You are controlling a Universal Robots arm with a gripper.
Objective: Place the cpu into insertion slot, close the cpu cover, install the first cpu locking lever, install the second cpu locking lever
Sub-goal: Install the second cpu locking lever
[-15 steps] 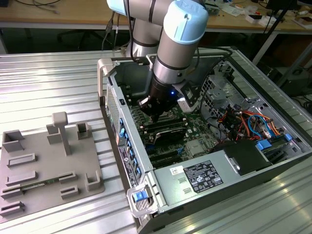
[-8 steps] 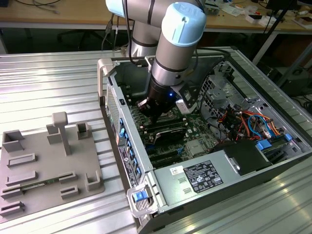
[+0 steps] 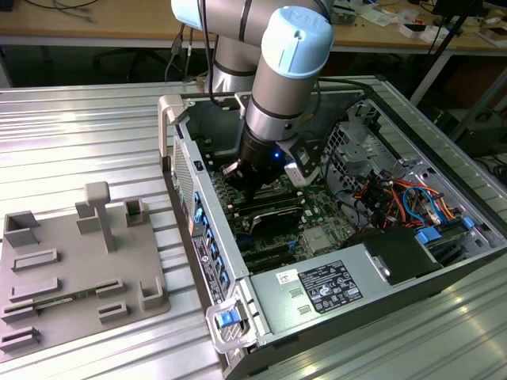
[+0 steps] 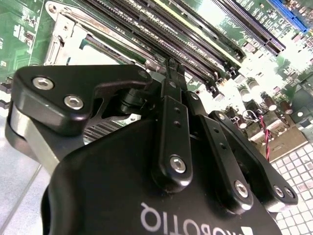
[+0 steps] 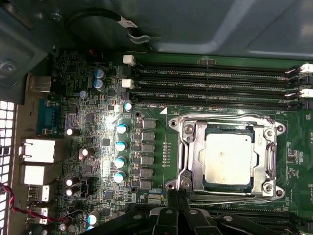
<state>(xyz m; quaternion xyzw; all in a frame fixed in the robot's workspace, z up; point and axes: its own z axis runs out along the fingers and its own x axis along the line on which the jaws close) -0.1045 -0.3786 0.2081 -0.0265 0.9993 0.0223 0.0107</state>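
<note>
Hovering just beside the cpu cover (image 5: 227, 159), hand (image 5: 182, 196) with fingertips pinched together, holding nothing visible.

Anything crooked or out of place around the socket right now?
Nothing stands out. In the first wrist view the cpu sits square and flat, with the cpu cover down around it, and the memory slots look undamaged.

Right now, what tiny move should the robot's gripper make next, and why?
Probably press the shut black gripper slightly down onto the thin wire lever beside it. The dull silver square cpu already lies in place, the shiny metal cpu cover frame lies flat around it, and the gripper's tips sit at that lever.
</note>
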